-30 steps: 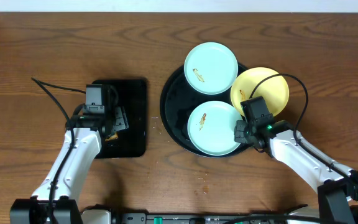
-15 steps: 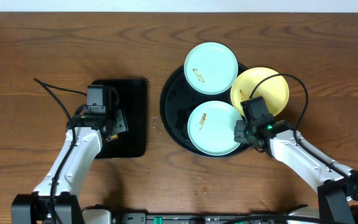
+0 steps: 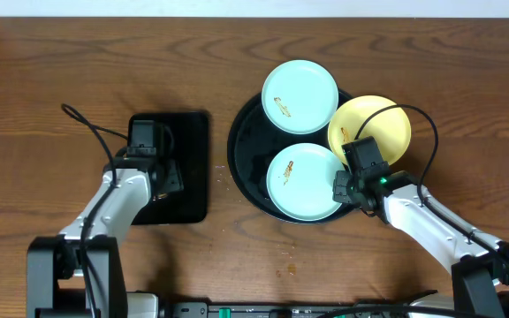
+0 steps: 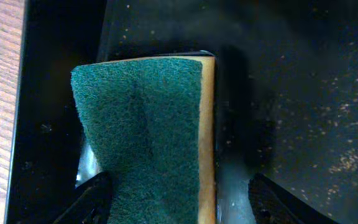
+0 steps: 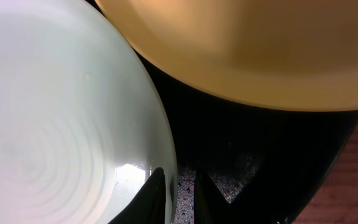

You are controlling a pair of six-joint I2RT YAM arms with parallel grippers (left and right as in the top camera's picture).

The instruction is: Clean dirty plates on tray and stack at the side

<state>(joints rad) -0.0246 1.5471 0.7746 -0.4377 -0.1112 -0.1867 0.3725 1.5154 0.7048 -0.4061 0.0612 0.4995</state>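
The round black tray (image 3: 247, 150) holds three plates: an aqua one (image 3: 300, 95) at the back, an aqua one (image 3: 300, 181) at the front, both with brown-orange smears, and a yellow one (image 3: 374, 128) on the tray's right rim. My right gripper (image 3: 341, 187) is shut on the right rim of the front aqua plate (image 5: 55, 112); its fingers (image 5: 180, 190) pinch the rim, with the yellow plate (image 5: 241, 43) just beyond. My left gripper (image 3: 168, 175) is open with its fingers (image 4: 173, 193) on either side of a green-and-yellow sponge (image 4: 142, 124).
The sponge lies on a smaller rectangular black tray (image 3: 188, 132) left of the round tray; crumbs speckle its surface (image 4: 303, 93). Brown wood tabletop (image 3: 60, 71) surrounds both trays. A few crumbs lie on the table in front of the round tray (image 3: 288, 258).
My left arm has come down a little over the rectangular tray, its cable moving with it. The right arm and the plates have not moved.
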